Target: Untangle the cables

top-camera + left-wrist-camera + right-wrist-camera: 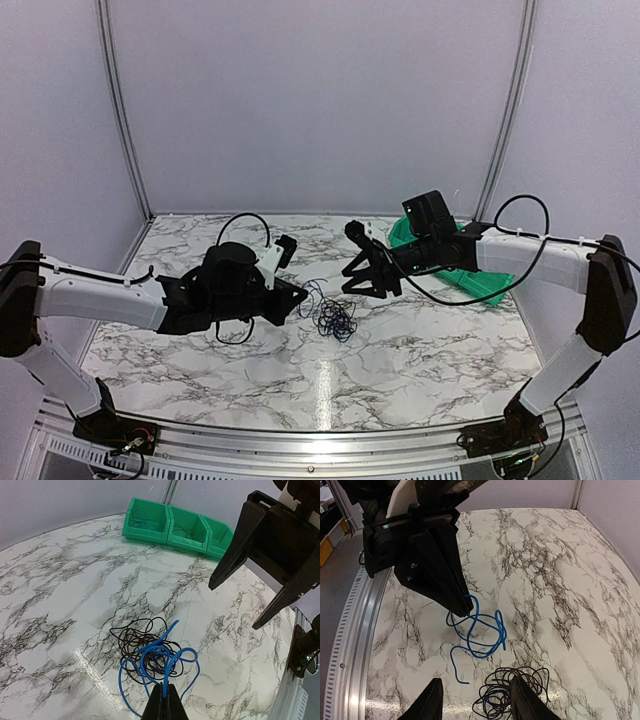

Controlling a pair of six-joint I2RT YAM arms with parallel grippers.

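The cables lie mid-table as a loose wad of thin black wires (337, 318) with a blue cable (312, 296) running out of it. My left gripper (302, 293) is shut on the blue cable (165, 662), just left of the wad. In the left wrist view its tips (165, 692) pinch a blue loop, with the black wires (137, 640) beyond. My right gripper (365, 288) is open and empty, above and right of the wad. In the right wrist view its open gripper (477, 682) hovers over the black wad (517, 692), and the blue loops (480, 630) hang from the left gripper (457, 605).
A row of green bins (480, 288) stands at the back right, behind the right arm. In the left wrist view the bins (150, 536) hold a few thin wires. A metal rail (300, 440) runs along the near edge.
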